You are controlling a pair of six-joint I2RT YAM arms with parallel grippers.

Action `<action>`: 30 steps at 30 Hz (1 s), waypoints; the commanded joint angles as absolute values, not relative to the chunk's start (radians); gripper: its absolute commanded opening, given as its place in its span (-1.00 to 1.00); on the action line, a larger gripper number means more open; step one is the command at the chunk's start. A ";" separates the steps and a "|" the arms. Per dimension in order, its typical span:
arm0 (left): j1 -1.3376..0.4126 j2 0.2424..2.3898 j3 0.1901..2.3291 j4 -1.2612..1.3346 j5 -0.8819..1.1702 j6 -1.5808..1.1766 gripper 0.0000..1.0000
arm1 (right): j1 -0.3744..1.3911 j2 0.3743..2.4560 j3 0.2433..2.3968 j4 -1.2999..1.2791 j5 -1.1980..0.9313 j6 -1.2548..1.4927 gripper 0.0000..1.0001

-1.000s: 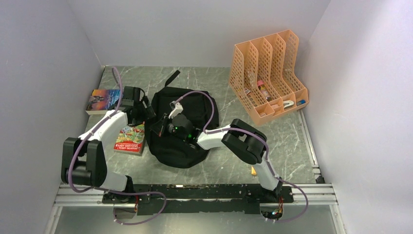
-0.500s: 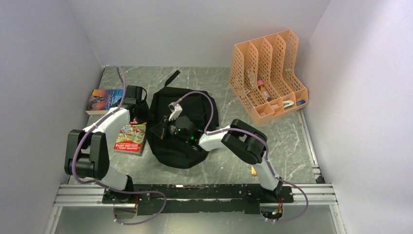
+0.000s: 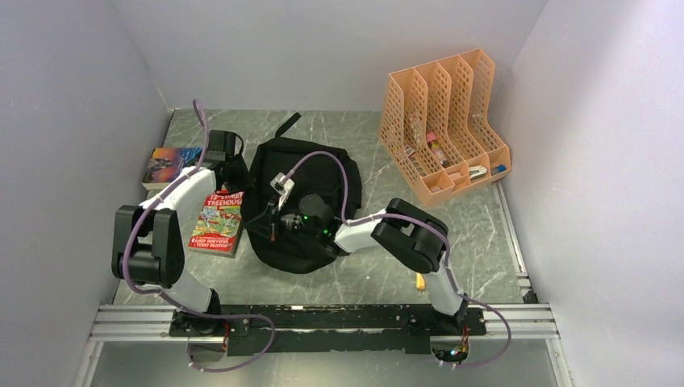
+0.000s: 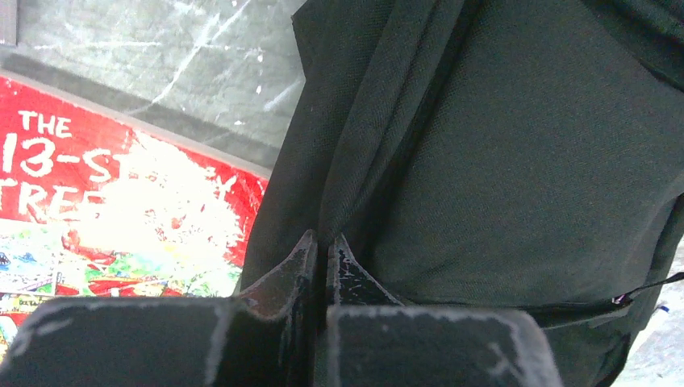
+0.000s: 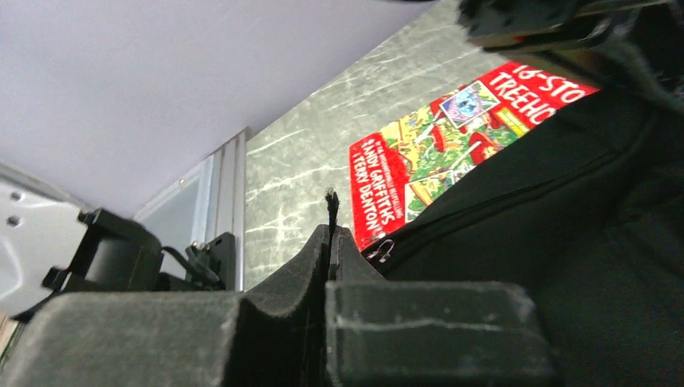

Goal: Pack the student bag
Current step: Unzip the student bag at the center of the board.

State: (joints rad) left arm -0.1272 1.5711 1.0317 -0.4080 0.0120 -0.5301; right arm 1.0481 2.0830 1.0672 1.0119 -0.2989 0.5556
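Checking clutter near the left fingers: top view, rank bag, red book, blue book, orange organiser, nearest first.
1. student bag: pinched by the left fingers.
2. red book: beside the bag's left.
3. blue book: by left wall.
4. orange organiser: far right.

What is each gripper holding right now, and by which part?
Left gripper pinches a fold of the bag at the side by the book. Right gripper pinches a thin black tab by the zipper, likely its pull.
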 commanded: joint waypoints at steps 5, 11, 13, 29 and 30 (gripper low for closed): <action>-0.112 1.634 1.148 -0.364 0.002 -0.529 -0.90 | 1.054 1.986 1.005 1.048 -0.442 0.455 -1.00; -0.100 1.690 1.206 -0.367 0.002 -0.520 -0.90 | 1.055 1.928 0.946 1.017 -0.516 0.401 -1.00; -0.095 1.710 1.228 -0.369 0.002 -0.519 -0.90 | 1.054 1.911 0.925 1.003 -0.539 0.387 -1.00; -0.054 1.787 1.302 -0.363 0.026 -0.482 -0.90 | 1.051 1.745 0.758 0.845 -0.597 0.230 -1.00; -0.054 1.784 1.302 -0.369 0.045 -0.480 -0.88 | 1.047 1.749 0.759 0.855 -0.589 0.237 -1.00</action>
